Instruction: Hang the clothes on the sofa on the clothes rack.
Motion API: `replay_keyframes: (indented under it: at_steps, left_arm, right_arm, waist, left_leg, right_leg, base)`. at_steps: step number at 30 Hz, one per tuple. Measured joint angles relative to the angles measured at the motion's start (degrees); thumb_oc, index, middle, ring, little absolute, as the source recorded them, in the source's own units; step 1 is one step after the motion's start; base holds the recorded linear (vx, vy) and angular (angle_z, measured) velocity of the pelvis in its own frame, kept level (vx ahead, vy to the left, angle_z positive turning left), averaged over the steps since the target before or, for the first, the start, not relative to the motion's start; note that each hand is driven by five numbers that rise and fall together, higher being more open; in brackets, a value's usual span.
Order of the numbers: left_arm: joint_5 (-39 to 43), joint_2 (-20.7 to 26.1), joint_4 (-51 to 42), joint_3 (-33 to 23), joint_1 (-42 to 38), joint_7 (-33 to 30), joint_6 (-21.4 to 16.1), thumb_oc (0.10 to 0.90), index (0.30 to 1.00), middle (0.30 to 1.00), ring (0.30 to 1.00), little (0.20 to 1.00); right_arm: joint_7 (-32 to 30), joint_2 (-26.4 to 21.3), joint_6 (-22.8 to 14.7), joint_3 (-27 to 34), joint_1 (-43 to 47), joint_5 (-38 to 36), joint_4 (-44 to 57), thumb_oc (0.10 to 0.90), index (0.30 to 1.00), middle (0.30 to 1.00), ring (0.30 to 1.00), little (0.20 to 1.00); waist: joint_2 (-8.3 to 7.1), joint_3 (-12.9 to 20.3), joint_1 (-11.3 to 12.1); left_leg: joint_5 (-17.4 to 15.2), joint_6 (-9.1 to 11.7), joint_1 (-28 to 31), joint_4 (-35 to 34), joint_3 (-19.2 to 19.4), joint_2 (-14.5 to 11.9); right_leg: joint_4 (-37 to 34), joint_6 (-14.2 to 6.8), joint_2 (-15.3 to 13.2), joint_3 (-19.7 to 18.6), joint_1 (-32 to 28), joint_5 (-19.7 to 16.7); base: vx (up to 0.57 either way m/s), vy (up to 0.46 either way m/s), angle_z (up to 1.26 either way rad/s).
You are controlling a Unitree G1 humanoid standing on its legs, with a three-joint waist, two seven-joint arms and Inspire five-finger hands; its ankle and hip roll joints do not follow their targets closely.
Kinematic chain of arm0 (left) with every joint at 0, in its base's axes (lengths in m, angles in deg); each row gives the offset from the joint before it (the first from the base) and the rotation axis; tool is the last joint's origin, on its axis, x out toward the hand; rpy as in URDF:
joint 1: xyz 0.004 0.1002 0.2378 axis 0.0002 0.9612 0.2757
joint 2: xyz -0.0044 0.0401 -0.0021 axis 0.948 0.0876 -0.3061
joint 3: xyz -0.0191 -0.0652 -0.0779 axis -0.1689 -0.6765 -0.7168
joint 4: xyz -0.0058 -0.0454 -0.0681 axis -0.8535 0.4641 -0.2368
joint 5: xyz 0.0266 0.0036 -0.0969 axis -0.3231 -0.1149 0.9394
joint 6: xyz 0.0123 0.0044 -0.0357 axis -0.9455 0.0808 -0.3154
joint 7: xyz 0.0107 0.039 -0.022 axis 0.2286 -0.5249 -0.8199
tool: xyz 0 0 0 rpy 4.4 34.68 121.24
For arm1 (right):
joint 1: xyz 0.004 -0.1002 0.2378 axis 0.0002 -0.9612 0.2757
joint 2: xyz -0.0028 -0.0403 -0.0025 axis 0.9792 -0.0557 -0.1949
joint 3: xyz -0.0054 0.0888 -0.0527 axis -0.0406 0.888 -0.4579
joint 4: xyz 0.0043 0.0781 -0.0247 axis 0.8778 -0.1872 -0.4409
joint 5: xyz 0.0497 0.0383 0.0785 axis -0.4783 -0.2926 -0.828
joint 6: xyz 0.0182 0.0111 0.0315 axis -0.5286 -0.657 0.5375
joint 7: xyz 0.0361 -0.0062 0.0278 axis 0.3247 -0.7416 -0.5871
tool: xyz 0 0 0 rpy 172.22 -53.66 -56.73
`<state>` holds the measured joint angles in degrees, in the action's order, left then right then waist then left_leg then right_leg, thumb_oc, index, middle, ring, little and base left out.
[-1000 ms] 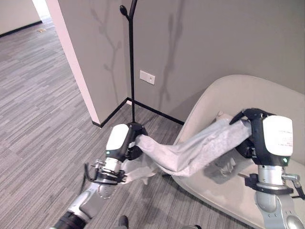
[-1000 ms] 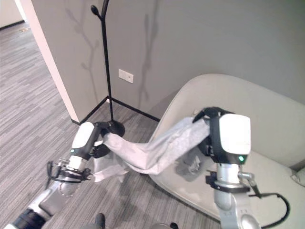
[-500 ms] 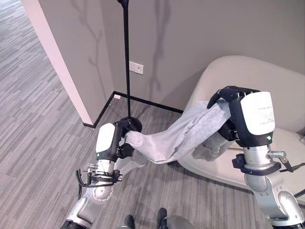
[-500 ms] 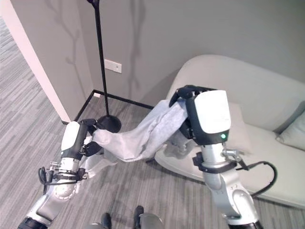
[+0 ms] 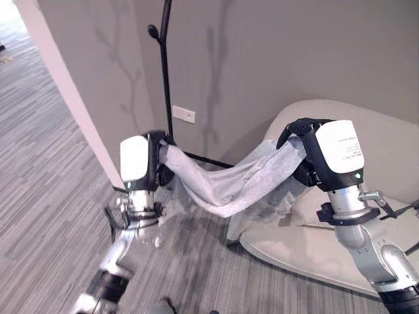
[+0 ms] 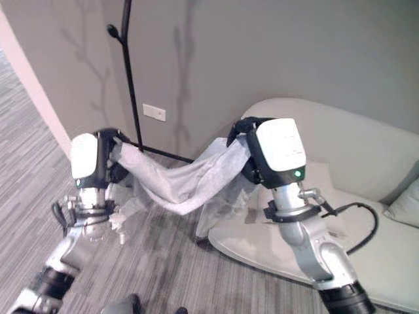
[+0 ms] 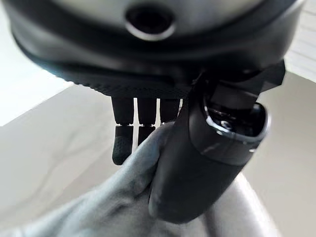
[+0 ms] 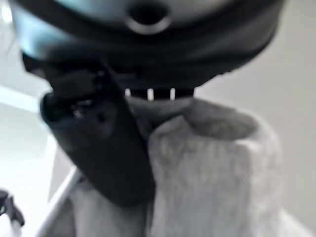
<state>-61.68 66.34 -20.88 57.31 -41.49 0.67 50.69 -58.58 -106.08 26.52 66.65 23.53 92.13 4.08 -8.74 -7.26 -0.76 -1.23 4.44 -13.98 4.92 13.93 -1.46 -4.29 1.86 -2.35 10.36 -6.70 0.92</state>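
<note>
Now holding the grey garment (image 5: 226,186) slung in mid-air between sofa (image 5: 386,170) and clothes rack (image 5: 163,85) — left hand (image 5: 154,160) pinching its left end, right hand (image 5: 308,147) curling round the right end.

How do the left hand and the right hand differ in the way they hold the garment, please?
The left hand grips the grey garment beside the rack pole, lower; the right hand grips its other end higher, over the sofa. Both are shut on the cloth, which sags between them.
</note>
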Motion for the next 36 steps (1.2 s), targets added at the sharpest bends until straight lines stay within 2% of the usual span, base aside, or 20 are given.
replay_keyframes:
  at_steps: [3, 4, 5, 6, 8, 10, 11, 12, 15, 18, 21, 22, 23, 25, 26, 29, 30, 31, 35, 36]
  left_arm:
    - [-2.6, 1.2, 3.5, 0.0, -4.6, -2.3, 2.6, 0.400, 0.300, 0.300, 0.300, 0.300]
    - [-4.9, 2.2, 9.6, 0.2, -8.1, -3.0, 4.9, 0.400, 0.300, 0.300, 0.300, 0.300]
    - [-4.9, 2.8, 10.5, -0.1, -8.7, -3.1, 6.5, 0.400, 0.300, 0.300, 0.300, 0.300]
    - [-4.8, 3.2, 10.8, -0.2, -9.0, -3.2, 7.6, 0.400, 0.300, 0.300, 0.300, 0.300]
    - [-4.4, 3.8, 13.5, -0.5, -11.3, -3.9, 10.3, 0.400, 0.300, 0.300, 0.300, 0.300]
    - [-4.3, 3.9, 14.2, -2.2, -13.3, -4.0, 11.9, 0.400, 0.300, 0.300, 0.300, 0.300]
    - [-4.3, 3.9, 14.2, -2.4, -13.8, -4.0, 12.3, 0.400, 0.300, 0.300, 0.300, 0.300]
    - [-4.3, 4.5, 14.1, -3.5, -14.5, -4.1, 13.2, 0.400, 0.300, 0.300, 0.300, 0.300]
    - [-4.3, 5.1, 14.3, -5.5, -14.4, -4.1, 15.6, 0.400, 0.300, 0.300, 0.300, 0.300]
    - [-4.3, 5.9, 14.4, -10.5, -14.9, -4.3, 17.5, 0.400, 0.300, 0.300, 0.300, 0.300]
    - [-4.3, 7.3, 14.9, -11.2, -16.2, -4.6, 17.5, 0.400, 0.300, 0.300, 0.300, 0.300]
    - [-4.3, 8.1, 15.9, -10.8, -17.1, -4.5, 17.5, 0.400, 0.300, 0.300, 0.300, 0.300]
    - [-4.3, 9.4, 17.2, -10.4, -17.9, -4.4, 17.4, 0.400, 0.300, 0.300, 0.300, 0.300]
    - [-4.3, 12.7, 18.0, -9.5, -18.1, -4.2, 17.2, 0.400, 0.300, 0.300, 0.300, 0.300]
    - [-4.5, 14.0, 18.1, -9.3, -18.2, -4.3, 16.6, 0.400, 0.300, 0.300, 0.300, 0.300]
    - [-4.7, 20.5, 20.3, -2.5, -24.0, -4.0, 13.6, 0.400, 0.300, 0.300, 0.300, 0.300]
    - [-4.8, 21.5, 20.9, -1.0, -26.6, -4.0, 12.9, 0.400, 0.300, 0.300, 0.300, 0.300]
    - [-4.8, 22.5, 20.5, -0.6, -28.2, -4.1, 12.6, 0.400, 0.300, 0.300, 0.300, 0.300]
    - [-4.6, 30.1, 22.1, 5.0, -32.2, -3.6, 11.9, 0.400, 0.300, 0.300, 0.300, 0.300]
    - [-4.6, 32.4, 21.8, 5.0, -32.3, -3.6, 11.8, 0.400, 0.300, 0.300, 0.300, 0.300]
  right_arm:
    - [-0.7, -0.7, 1.0, -1.0, 3.0, -0.3, -1.7, 0.400, 0.300, 0.300, 0.300, 0.300]
    - [-0.8, -3.4, 1.1, -2.2, 5.5, -0.3, -2.3, 0.400, 0.300, 0.300, 0.300, 0.300]
    - [-1.4, -3.8, 1.1, -2.2, 5.8, -0.2, -1.8, 0.400, 0.300, 0.300, 0.300, 0.300]
    - [-1.5, -4.0, 1.1, -2.2, 6.0, -0.2, -1.3, 0.400, 0.300, 0.300, 0.300, 0.300]
    - [-1.5, -4.8, 1.2, -3.1, 8.2, -0.1, -0.8, 0.400, 0.300, 0.300, 0.300, 0.300]
    - [-1.3, -4.9, 1.8, -4.5, 10.8, 0.2, -0.3, 0.400, 0.300, 0.300, 0.300, 0.300]
    - [-1.2, -4.9, 1.8, -4.6, 11.2, 0.4, 0.0, 0.400, 0.300, 0.300, 0.300, 0.300]
    - [-1.2, -4.9, 1.8, -5.2, 13.8, 1.6, 0.5, 0.400, 0.300, 0.300, 0.300, 0.300]
    - [-1.2, -4.5, 2.3, -5.6, 17.4, 2.9, 0.4, 0.400, 0.300, 0.300, 0.300, 0.300]
    - [-2.0, -3.0, 2.6, -5.5, 20.1, 3.6, 0.5, 0.400, 0.300, 0.300, 0.300, 0.300]
    - [-2.7, -3.6, 3.4, -5.1, 20.5, 3.8, -0.2, 0.400, 0.300, 0.300, 0.300, 0.300]
    - [-2.7, -4.9, 3.5, -5.3, 20.9, 3.8, -0.4, 0.400, 0.300, 0.300, 0.300, 0.300]
    - [-2.7, -5.9, 3.5, -6.1, 22.4, 3.9, -1.2, 0.400, 0.300, 0.300, 0.300, 0.300]
    - [-2.6, -7.8, 3.5, -7.0, 24.5, 3.9, -2.3, 0.400, 0.300, 0.300, 0.300, 0.300]
    - [-2.6, -8.2, 3.5, -6.8, 24.7, 3.8, -2.5, 0.400, 0.300, 0.300, 0.300, 0.300]
    - [-2.6, -10.8, 1.4, -6.9, 24.8, 2.6, -1.7, 0.400, 0.300, 0.300, 0.300, 0.300]
    - [-2.6, -13.2, 0.8, -6.9, 25.0, 2.5, -1.3, 0.400, 0.300, 0.300, 0.300, 0.300]
    - [-2.6, -14.4, 0.4, -6.9, 26.0, 2.3, -0.9, 0.400, 0.300, 0.300, 0.300, 0.300]
    - [-4.3, -20.9, 0.4, -6.3, 27.2, 0.5, -1.0, 0.400, 0.300, 0.300, 0.300, 0.300]
    - [-4.2, -21.8, 0.4, -4.5, 26.4, 0.5, -2.5, 0.400, 0.300, 0.300, 0.300, 0.300]
  waist:
    - [0.99, 0.6, -0.7]
    - [3.30, 2.3, -0.6]
    - [2.78, 3.0, -1.6]
    - [1.98, 3.5, -2.1]
    - [1.33, 4.0, -3.2]
    - [1.53, 4.1, -3.2]
    - [1.44, 4.2, -3.3]
    - [1.59, 4.0, -3.3]
    - [2.88, 1.1, -2.8]
    - [3.70, -0.4, -3.5]
    - [3.62, -0.7, -5.1]
    - [3.43, -0.6, -5.7]
    - [3.14, -0.5, -5.9]
    - [2.10, -0.1, -6.3]
    - [1.85, 0.3, -6.0]
    - [2.34, 1.1, -4.7]
    - [1.51, 1.6, -4.7]
    - [0.82, 2.1, -4.5]
    - [0.20, 1.9, -5.3]
    - [0.25, 1.9, -5.5]
  left_leg:
    - [2.9, -0.2, -1.8, -0.1, 1.5, -1.4]
    - [4.6, -4.4, 1.5, -1.4, 2.7, -2.1]
    - [7.3, -7.4, 2.9, -1.4, 3.1, -0.9]
    - [7.7, -8.0, 3.9, -1.6, 3.9, 0.3]
    - [8.5, -10.3, 9.1, -5.6, 5.2, 3.5]
    - [8.3, -11.2, 13.2, -9.8, 5.3, 4.7]
    - [8.0, -11.6, 13.5, -10.1, 5.1, 4.9]
    - [7.3, -11.9, 14.5, -10.0, 3.9, 5.6]
    - [4.9, -13.5, 20.1, -10.0, 1.9, 5.7]
    - [1.1, -10.9, 24.8, -10.0, -1.2, 5.8]
    - [-1.7, -8.0, 25.6, -9.8, -5.6, 4.9]
    - [-2.1, -7.3, 26.0, -9.6, -6.9, 4.6]
    - [-2.5, -6.8, 27.0, -10.0, -7.0, 4.6]
    - [-4.9, -5.0, 30.8, -10.0, -8.2, 4.4]
    - [-6.4, -3.5, 33.5, -9.9, -8.4, 3.7]
    - [-6.4, 1.6, 33.4, -1.1, -4.8, -2.4]
    - [-5.8, 3.1, 31.4, 2.5, -4.0, -3.4]
    - [-6.2, 3.5, 28.3, 7.0, -3.3, -4.7]
    - [-7.1, 4.0, 21.9, 3.9, 3.3, -7.2]
    - [-6.0, 5.2, 21.2, 0.4, 4.5, -7.9]
  right_leg:
    - [-0.9, -1.2, 0.7, -1.2, -4.7, 2.4]
    - [-0.3, -3.4, 1.0, -3.3, -8.2, 5.7]
    - [1.0, -4.9, -0.2, -3.6, -9.4, 7.4]
    - [2.3, -5.8, -1.8, -3.6, -9.8, 8.4]
    - [10.9, -8.1, -5.2, -1.9, -8.4, 10.0]
    - [29.8, -12.6, -8.0, -0.7, -0.2, 11.1]
    - [33.5, -13.3, -8.9, -0.8, 1.9, 11.5]
    - [45.6, -13.7, -10.5, -0.3, 8.8, 11.8]
    - [54.2, -13.0, -11.6, 2.6, 14.4, 12.1]
    - [44.4, -9.7, -9.3, -0.1, 23.0, 12.1]
    - [24.8, -7.1, -4.0, -8.0, 29.3, 5.0]
    - [15.2, -8.9, -3.0, -9.6, 28.6, 1.9]
    - [9.5, -8.4, -3.1, -8.6, 28.3, -0.8]
    - [9.4, -6.6, -3.3, -7.1, 25.3, -2.9]
    - [10.1, -5.3, -2.5, -7.0, 23.3, -6.6]
    - [7.2, -1.9, 1.2, -1.7, 16.1, -10.1]
    - [5.7, -0.2, 1.4, -1.1, 14.8, -11.3]
    - [4.5, 3.7, 1.7, -0.8, 13.7, -11.5]
    - [-1.0, 3.6, 1.8, 1.3, 9.5, -10.4]
    - [-1.0, 3.2, 2.1, 2.1, 9.1, -10.2]
  base:
    - [0.36, 0.140, -0.44]
    - [0.46, 0.158, -0.62]
    - [0.43, 0.164, -0.52]
    - [0.28, 0.131, -0.13]
    - [0.22, 0.153, -0.18]
    - [0.19, 0.161, -0.17]
    - [0.20, 0.110, 0.06]
    - [0.21, 0.081, 0.18]
    - [0.24, 0.000, 0.33]
    - [0.27, -0.152, 0.54]
    - [0.31, -0.132, 0.80]
    - [0.26, -0.078, 0.72]
    - [0.33, -0.106, 0.64]
    - [0.36, -0.151, 0.52]
    - [0.26, -0.147, 0.33]
    - [0.16, -0.132, 0.47]
    - [0.07, -0.062, 0.76]
    - [0.07, -0.014, 0.42]
    - [0.10, 0.033, 0.36]
    - [0.03, 0.008, 0.08]
